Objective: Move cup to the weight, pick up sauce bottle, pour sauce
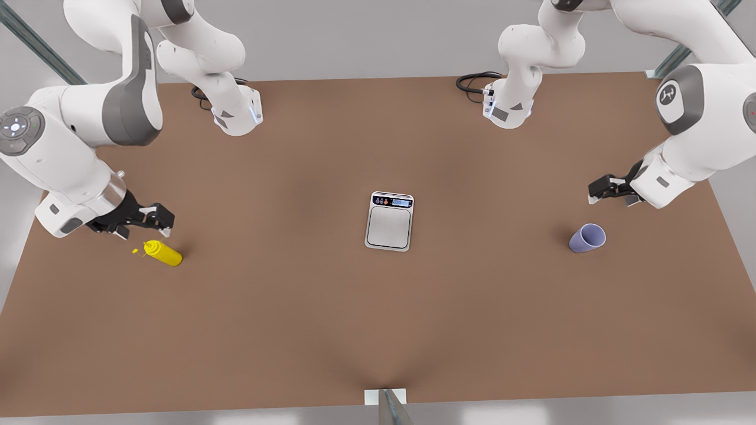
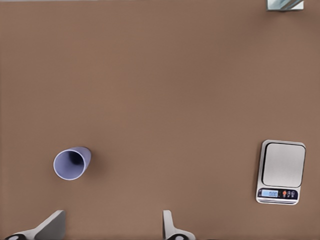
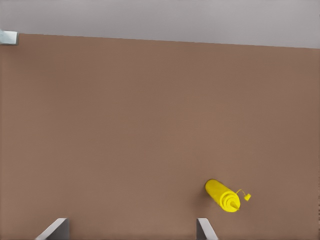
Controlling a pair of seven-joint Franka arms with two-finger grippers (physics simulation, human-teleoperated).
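Both my grippers spread wide, nothing held, each hanging over the brown table [image 1: 295, 324].

My left gripper [image 1: 595, 193] is at the front view's right; the lavender-blue cup [image 1: 587, 238] stands just beside it, upright, mouth open toward my left wrist camera [image 2: 72, 163], apart from my fingertips [image 2: 167, 222]. My right gripper [image 1: 159, 219] is at the front view's left; the yellow sauce bottle [image 1: 163, 252] is close under it, untouched, nozzle pointing to my right wrist camera [image 3: 223, 195]. Farther off, between both grippers and well apart from each, the silver kitchen scale [image 1: 389, 221] lies flat mid-table, plate bare, display strip on its far edge [image 2: 281, 171].
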